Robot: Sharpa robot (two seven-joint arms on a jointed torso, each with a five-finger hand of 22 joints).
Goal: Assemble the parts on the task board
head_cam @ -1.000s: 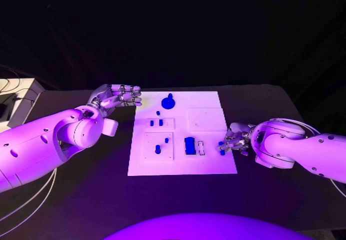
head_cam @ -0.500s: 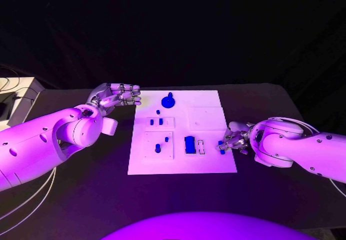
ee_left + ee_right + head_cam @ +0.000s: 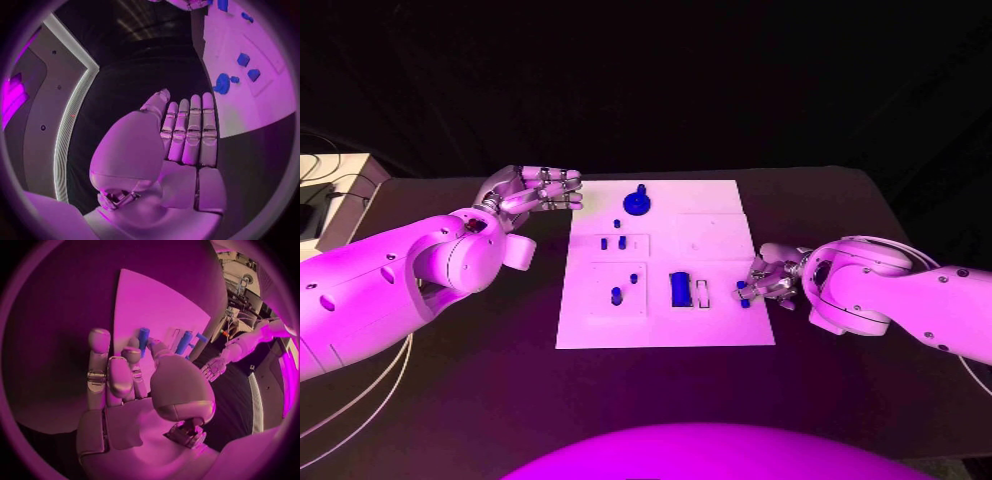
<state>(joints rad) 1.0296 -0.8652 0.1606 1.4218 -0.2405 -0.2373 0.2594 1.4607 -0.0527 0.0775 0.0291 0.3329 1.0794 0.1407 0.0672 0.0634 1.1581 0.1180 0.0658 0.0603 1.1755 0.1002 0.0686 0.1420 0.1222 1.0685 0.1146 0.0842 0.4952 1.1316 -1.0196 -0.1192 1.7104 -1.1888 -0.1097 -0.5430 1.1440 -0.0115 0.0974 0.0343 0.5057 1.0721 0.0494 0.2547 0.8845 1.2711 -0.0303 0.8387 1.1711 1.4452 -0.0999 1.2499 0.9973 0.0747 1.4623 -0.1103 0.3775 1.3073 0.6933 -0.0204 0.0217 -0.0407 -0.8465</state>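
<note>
The task board [image 3: 668, 265] lies in the middle of the black table [image 3: 473, 400], with blue parts on it: a round knobbed part [image 3: 636, 204] near its far edge, small pegs [image 3: 612, 243] in a raised panel below that, and a larger block [image 3: 679, 289] toward the near edge. At the board's right edge your right hand [image 3: 770, 282] pinches a small blue peg [image 3: 744, 295] between thumb and fingers; the right wrist view shows that peg [image 3: 143, 339] standing at the fingertips, with the block [image 3: 183, 343] just beyond it. So you look to be just picking up this peg, though I cannot tell which socket it is meant for. Next, you will likely need to keep it upright and line it up over its hole before easing your pinch.

Your left hand [image 3: 535, 190] hovers just off the board's far left corner, holding nothing; in the left wrist view its fingers [image 3: 190, 127] lie straight and close together.
</note>
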